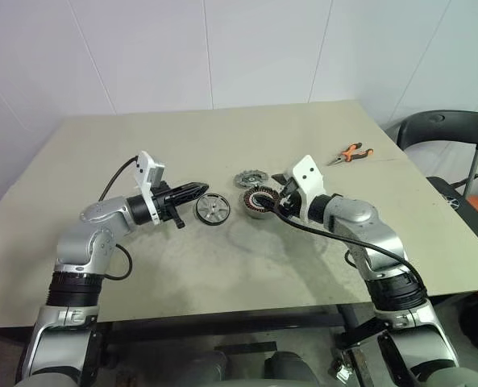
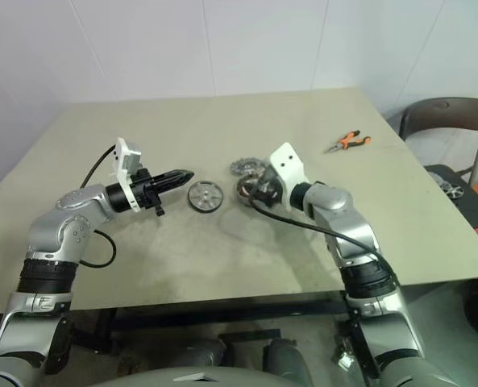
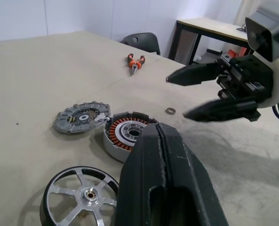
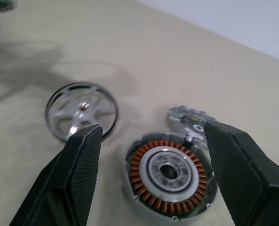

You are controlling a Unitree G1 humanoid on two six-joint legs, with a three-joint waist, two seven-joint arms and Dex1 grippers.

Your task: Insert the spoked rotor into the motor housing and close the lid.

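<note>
the spoked rotor (image 1: 213, 209) lies flat on the table, just beside the motor housing (image 1: 256, 201) on the robot's left and apart from it, its open spokes and small hub facing up. the housing sits upright with its copper windings and silver hub bare, nothing seated in it. the lid (image 1: 251, 177) lies flat just behind the housing, seeming to touch its rim. so by the look of it no part of the task is done: the rotor has yet to be picked up and dropped into the housing, and the lid has yet to go on top. the right gripper (image 4: 148, 174) hangs over the housing with its jaws spread wide, one finger to each side, holding nothing. the left gripper (image 1: 197, 189) points level toward the rotor, fingers pressed together and empty, its tip just short of the rim. a small ring-shaped washer (image 3: 170, 111) lies on the table to the right of the housing. the table (image 1: 182, 137) is a plain beige top, with orange-handled pliers (image 1: 351, 153) well off to the right. a dark chair (image 1: 448, 137) stands past the right edge, and pale panelled walls close the room behind.
</note>
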